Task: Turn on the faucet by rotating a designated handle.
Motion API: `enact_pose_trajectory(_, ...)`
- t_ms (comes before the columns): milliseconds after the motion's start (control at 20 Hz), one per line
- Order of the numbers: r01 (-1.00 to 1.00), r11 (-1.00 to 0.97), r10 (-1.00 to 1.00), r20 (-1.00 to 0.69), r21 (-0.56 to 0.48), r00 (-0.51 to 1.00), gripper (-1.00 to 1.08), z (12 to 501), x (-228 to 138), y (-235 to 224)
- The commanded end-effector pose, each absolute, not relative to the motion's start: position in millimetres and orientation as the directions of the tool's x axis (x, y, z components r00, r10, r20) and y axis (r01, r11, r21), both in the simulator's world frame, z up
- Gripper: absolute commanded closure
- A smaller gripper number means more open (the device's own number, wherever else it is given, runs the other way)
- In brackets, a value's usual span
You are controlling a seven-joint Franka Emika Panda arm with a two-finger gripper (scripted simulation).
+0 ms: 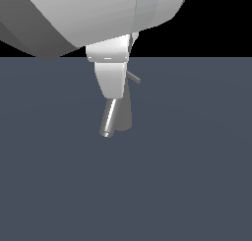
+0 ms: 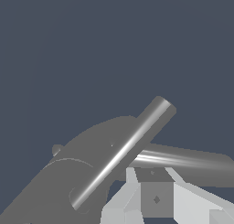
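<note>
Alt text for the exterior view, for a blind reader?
A white robot arm hangs over a small grey faucet on a dark floor, hiding its top. The shiny spout slants down; the thin handle pokes toward the exterior view's right.

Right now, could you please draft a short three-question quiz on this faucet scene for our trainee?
1. True or false: in the exterior view, the handle sticks out toward that view's right.
2. The shiny spout slants: A) downward, B) straight up.
3. What hides the top of the faucet in the exterior view?

Key: 1 true; 2 A; 3 the robot arm's gripper, whose open or shut state cannot be judged.
</note>
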State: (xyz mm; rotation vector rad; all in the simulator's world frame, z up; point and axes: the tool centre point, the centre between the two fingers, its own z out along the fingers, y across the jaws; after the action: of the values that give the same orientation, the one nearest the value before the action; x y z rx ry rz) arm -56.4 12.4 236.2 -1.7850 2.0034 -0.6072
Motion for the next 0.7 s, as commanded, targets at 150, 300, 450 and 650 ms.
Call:
enact_pose_trajectory(150,-0.825,0.086,-0.995,-0.013,-0.559,-0.095,1.08,243.6,-41.9,15.1)
enact_pose_trajectory(300,-0.824,0.09,-0.995,-0.012,-0.559,-0.1,1.08,247.0,-37.6,11.0)
enact_pose_trajectory(450,-0.823,0.1,-0.994,-0.011,-0.559,-0.112,1.08,252.1,-31.1,2.6)
enact_pose_trajectory(650,-0.822,0.113,-0.992,-0.01,-0.559,-0.129,1.08,258.9,-22.7,-8.7)
